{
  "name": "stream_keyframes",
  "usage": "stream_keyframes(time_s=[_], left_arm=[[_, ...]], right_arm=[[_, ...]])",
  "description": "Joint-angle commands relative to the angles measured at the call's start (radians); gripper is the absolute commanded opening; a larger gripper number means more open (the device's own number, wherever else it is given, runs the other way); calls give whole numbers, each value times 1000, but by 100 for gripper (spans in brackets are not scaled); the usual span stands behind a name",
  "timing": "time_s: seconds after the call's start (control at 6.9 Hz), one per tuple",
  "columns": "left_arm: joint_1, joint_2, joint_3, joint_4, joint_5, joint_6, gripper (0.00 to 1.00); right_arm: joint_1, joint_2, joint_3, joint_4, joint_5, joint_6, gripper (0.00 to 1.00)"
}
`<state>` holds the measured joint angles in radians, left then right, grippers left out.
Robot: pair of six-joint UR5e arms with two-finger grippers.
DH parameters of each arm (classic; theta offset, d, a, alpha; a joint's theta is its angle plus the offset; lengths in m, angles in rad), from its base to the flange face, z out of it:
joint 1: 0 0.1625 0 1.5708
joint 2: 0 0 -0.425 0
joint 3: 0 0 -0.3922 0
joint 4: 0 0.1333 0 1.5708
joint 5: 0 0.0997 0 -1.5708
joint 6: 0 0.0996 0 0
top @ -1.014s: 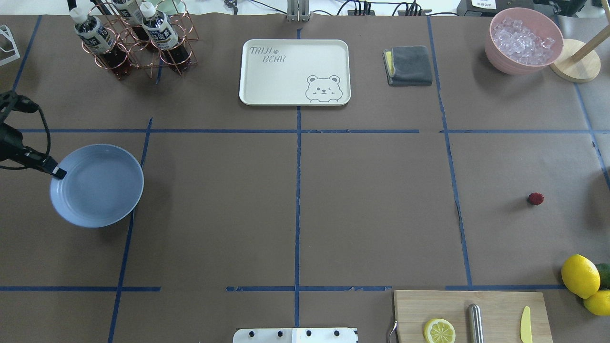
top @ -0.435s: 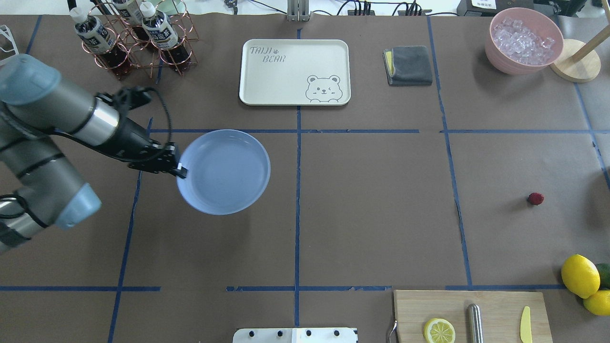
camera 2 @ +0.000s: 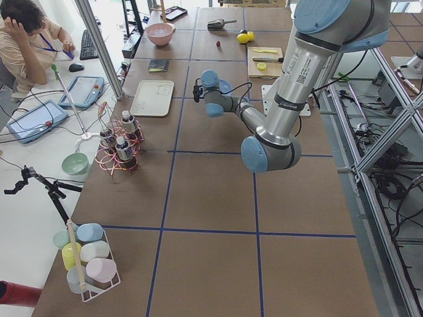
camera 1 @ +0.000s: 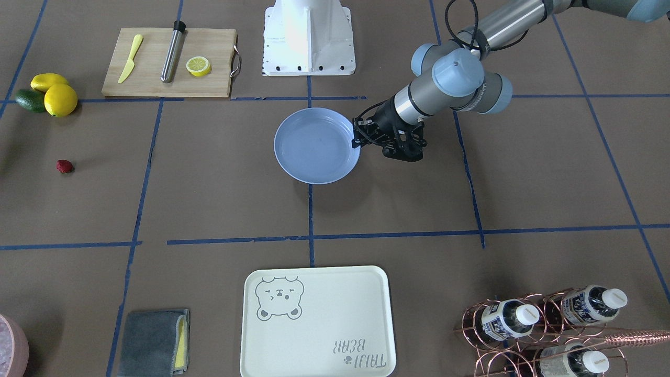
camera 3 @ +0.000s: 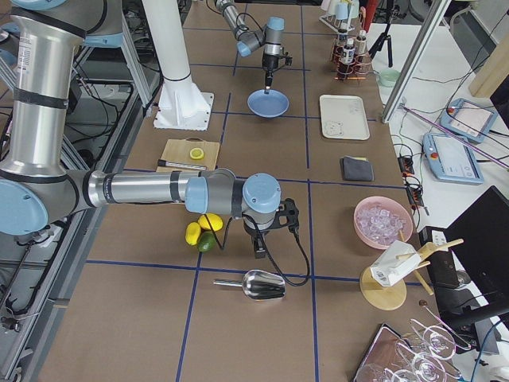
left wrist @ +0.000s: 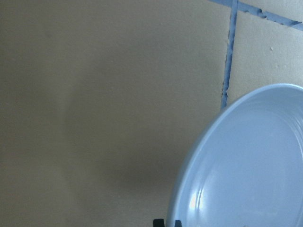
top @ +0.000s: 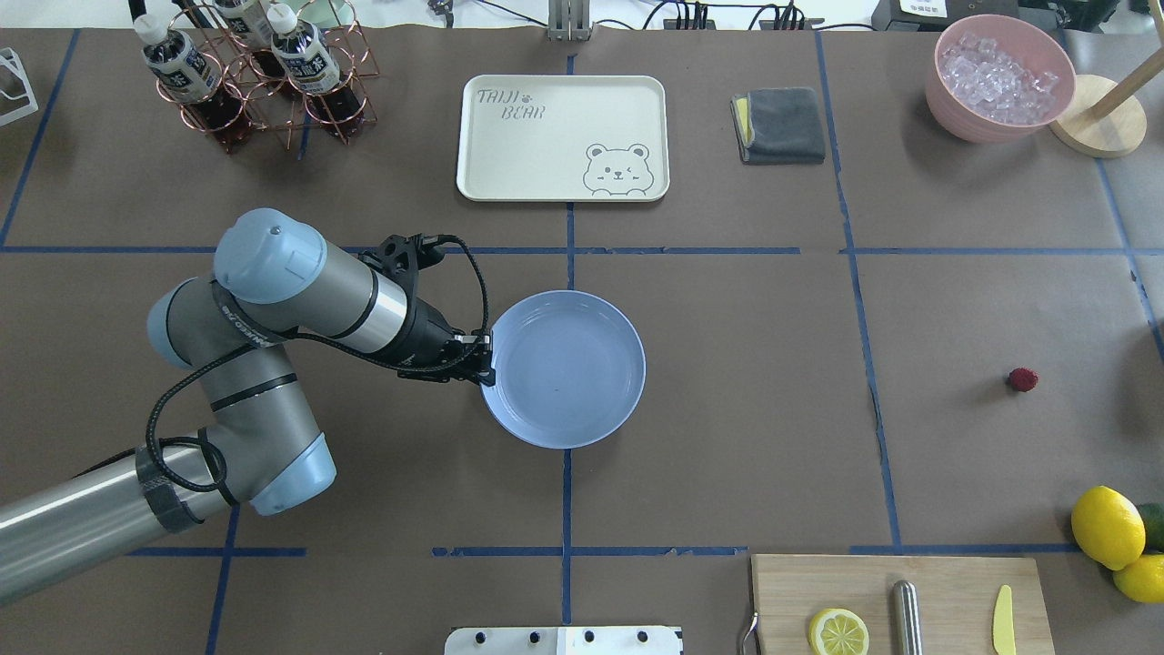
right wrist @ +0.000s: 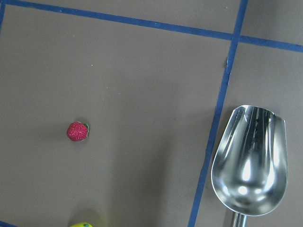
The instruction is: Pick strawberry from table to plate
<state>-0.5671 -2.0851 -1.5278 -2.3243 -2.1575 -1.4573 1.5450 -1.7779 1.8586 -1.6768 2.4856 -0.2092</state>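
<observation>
The light-blue plate (top: 568, 373) is near the middle of the brown table (top: 737, 428), over the central blue tape line. My left gripper (top: 488, 361) is shut on its left rim; the left wrist view shows the plate (left wrist: 251, 170) with the fingertips pinching its edge at the bottom. In the front view the same gripper (camera 1: 358, 140) clamps the plate (camera 1: 314, 149). The small red strawberry (top: 1022, 379) lies alone far to the right, also seen as the strawberry (right wrist: 77, 131) under the right wrist. My right gripper (camera 3: 258, 248) hangs near the lemons; it is wide open and empty.
A cutting board (top: 955, 582) with a lemon slice, steel rod and yellow knife sits front right, lemons (top: 1107, 526) beside it. At the back stand a bear tray (top: 546, 155), grey cloth (top: 779, 125), bottle rack (top: 255, 82) and ice bowl (top: 998, 77). A metal scoop (right wrist: 250, 161) lies near the right arm.
My left arm has carried the plate from the table's left edge rightward to the centre line. The strawberry has stayed where it was.
</observation>
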Motion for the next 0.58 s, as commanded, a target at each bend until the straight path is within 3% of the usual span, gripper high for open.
stream_keyframes(time_s=[0.0,0.43], left_arm=[[18,-18,40,-3,33,-2,0],[27,-32,69,-7,69,-2,0]], right_arm=[[-5,0,27,0,3,1,100],[-37,1,45,0,30,-2,100]])
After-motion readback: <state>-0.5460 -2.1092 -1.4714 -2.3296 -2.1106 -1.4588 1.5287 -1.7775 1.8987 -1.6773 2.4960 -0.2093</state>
